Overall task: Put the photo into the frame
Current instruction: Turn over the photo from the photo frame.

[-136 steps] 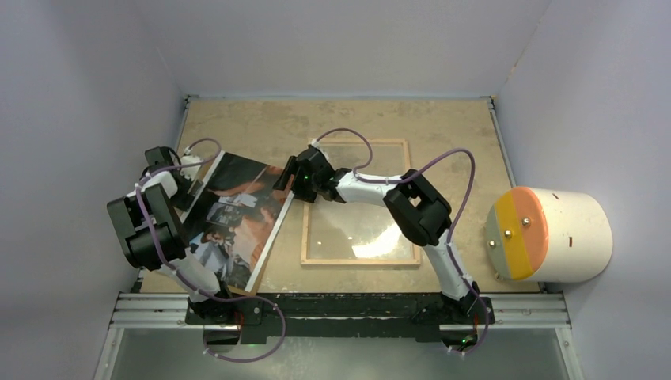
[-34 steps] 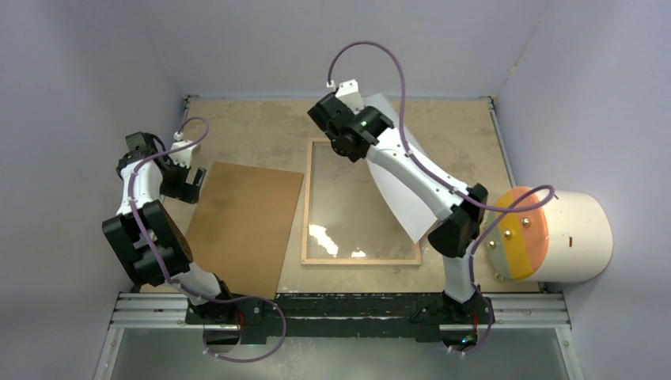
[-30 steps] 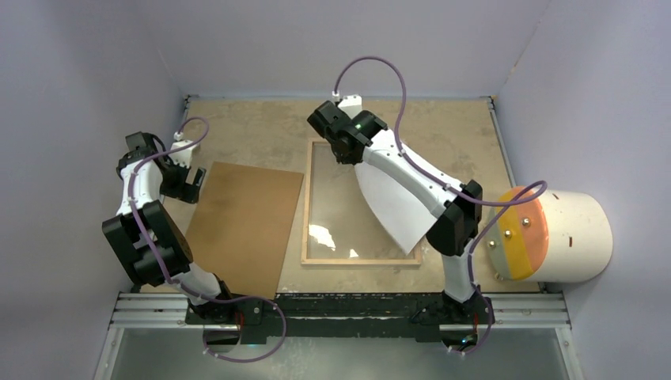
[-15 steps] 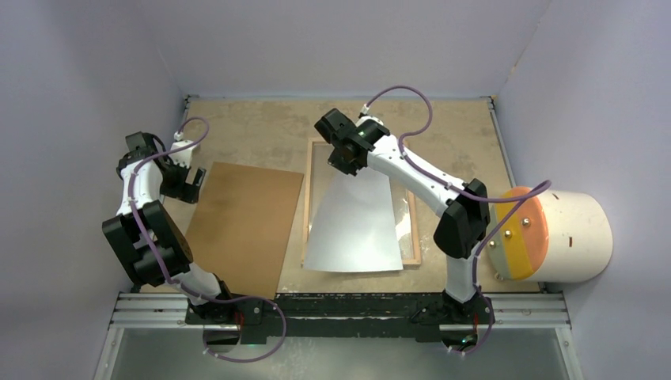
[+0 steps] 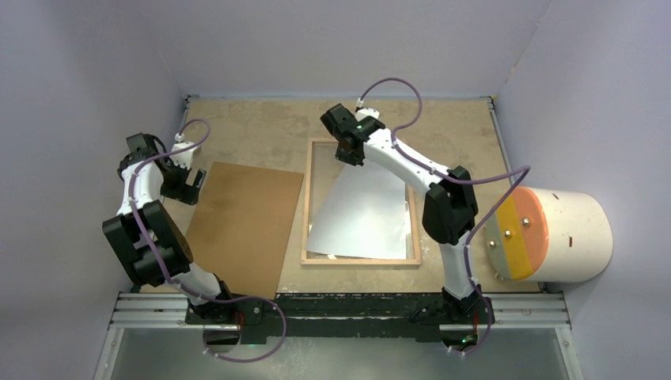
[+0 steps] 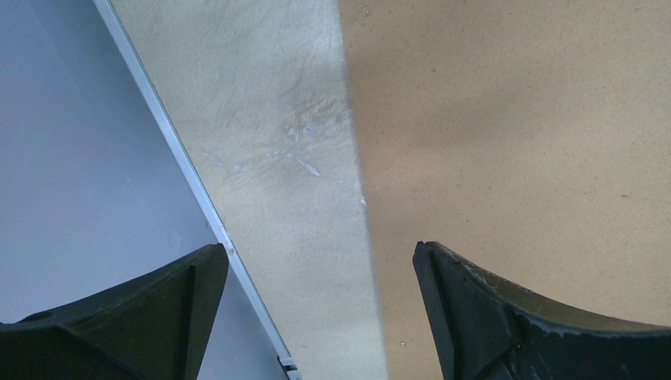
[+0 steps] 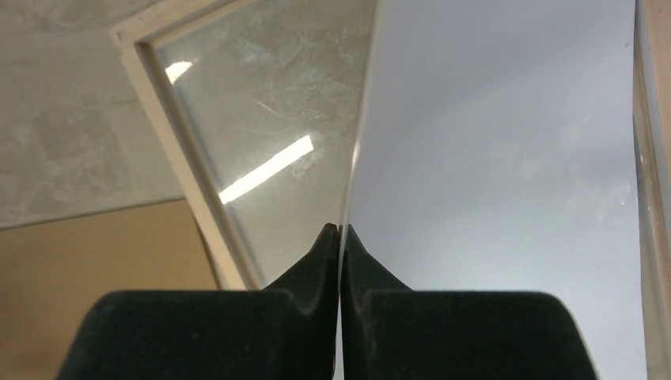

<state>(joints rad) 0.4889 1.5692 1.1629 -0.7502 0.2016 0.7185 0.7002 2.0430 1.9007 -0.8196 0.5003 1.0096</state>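
Note:
The photo (image 5: 364,218) shows only its plain white back and lies slanted over the frame (image 5: 307,207), a light-wood rectangle on the table. My right gripper (image 5: 349,155) is shut on the photo's far edge, above the frame's far end. In the right wrist view, the white sheet (image 7: 506,142) runs away from my pinched right gripper (image 7: 340,230), over the frame's pale rail (image 7: 182,158) and the glossy clear sheet (image 7: 269,134) inside it. My left gripper (image 5: 192,184) stands open and empty at the far left.
A plain brown backing board (image 5: 241,226) lies left of the frame; my left gripper (image 6: 320,257) hovers over its far left edge (image 6: 514,119), next to the table's metal side rail (image 6: 174,150). A white cylinder (image 5: 550,235) with an orange-yellow face lies at the right.
The right arm swung the white sheet from the frame's right side over the frame and laid it lower and flatter. The left arm rose and its gripper opened wider; the backing board has not moved.

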